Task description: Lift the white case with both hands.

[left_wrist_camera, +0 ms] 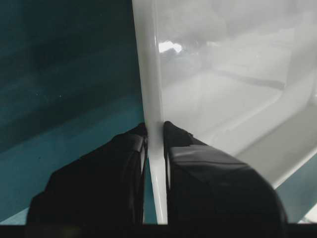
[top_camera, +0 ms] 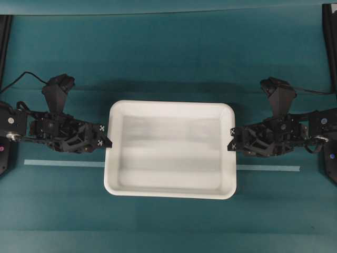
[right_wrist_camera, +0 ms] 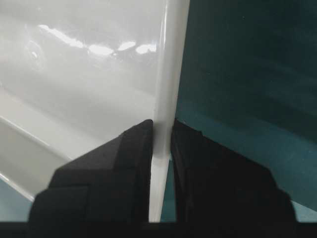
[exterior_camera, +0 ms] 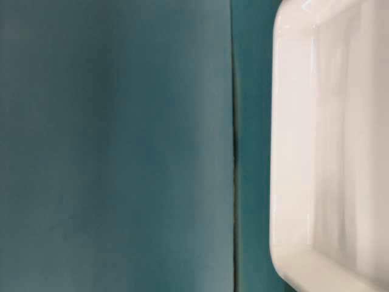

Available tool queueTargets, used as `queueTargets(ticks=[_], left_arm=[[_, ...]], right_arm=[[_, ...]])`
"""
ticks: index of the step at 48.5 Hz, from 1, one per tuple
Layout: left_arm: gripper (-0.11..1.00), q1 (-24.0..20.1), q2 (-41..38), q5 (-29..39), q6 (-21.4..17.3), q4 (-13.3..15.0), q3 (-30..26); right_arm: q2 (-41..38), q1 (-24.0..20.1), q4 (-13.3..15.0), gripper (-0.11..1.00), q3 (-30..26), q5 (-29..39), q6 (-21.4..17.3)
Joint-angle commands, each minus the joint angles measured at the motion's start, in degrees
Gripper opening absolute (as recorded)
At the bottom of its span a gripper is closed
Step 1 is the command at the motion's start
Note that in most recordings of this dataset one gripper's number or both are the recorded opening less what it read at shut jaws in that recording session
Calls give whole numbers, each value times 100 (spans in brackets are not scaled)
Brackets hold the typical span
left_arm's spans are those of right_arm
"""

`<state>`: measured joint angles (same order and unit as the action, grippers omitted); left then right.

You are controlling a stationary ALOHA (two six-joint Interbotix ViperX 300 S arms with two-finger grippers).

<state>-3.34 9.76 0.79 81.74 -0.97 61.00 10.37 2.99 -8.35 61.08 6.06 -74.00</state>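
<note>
The white case (top_camera: 171, 150) is a wide shallow tray seen from overhead at the middle of the teal table, its inside blurred. My left gripper (top_camera: 107, 135) is shut on the case's left rim. In the left wrist view the rim (left_wrist_camera: 151, 99) runs between the two black fingers (left_wrist_camera: 193, 163), which press on both sides. My right gripper (top_camera: 231, 138) is shut on the right rim. The right wrist view shows that rim (right_wrist_camera: 168, 74) pinched between the fingertips (right_wrist_camera: 131, 148). At table level the case (exterior_camera: 328, 152) fills the right side, close to the camera and resting on the table.
A thin pale tape strip (top_camera: 63, 163) lies on the table, passing under the case and showing again on the right (top_camera: 268, 168). Black frame posts (top_camera: 4, 42) stand at the far left and right edges. A seam in the teal mat (exterior_camera: 234, 152) runs beside the case.
</note>
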Motion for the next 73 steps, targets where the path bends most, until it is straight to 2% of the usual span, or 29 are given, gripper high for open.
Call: queueTargets(ticks=[1,6,10,12,19,21,24,35,39,48,56,65,73], left_arm=[[5,-35,-299,114,-26,-26,123],[5,-9,-290,53,-26,-26,114],[5,-9,-272,-44,-26,-26,114],[5,-9,-281,-105,-35,-26,114],[5,-9,-272,-193,-62,-26,149],[8,0,-272,-193,-62,-26,167],[17,9,-272,-193,-62,-26,176],[81,18,-167,-211,-79,-26,123],[96,18,-105,-246,-141,-26,97],[96,18,220,-308,-378,-26,62],[96,0,826,-211,-562,-26,62],[96,-26,1600,-176,-993,-35,-9],[96,-62,2276,158,-1696,-35,-132]], right_arm=[[-290,18,26,10,229,-9,44],[-290,18,26,11,229,-79,53],[-281,18,26,19,211,-132,53],[-281,18,18,27,211,-149,44],[-272,18,26,68,202,-193,53],[-264,18,26,79,193,-220,53],[-237,18,26,88,202,-272,53],[-44,18,26,86,185,-334,44],[70,18,26,86,176,-246,44],[404,18,44,86,70,149,88],[896,79,123,86,-123,677,360],[1485,229,396,86,-519,1371,932],[1898,255,606,86,-773,1679,1547]])
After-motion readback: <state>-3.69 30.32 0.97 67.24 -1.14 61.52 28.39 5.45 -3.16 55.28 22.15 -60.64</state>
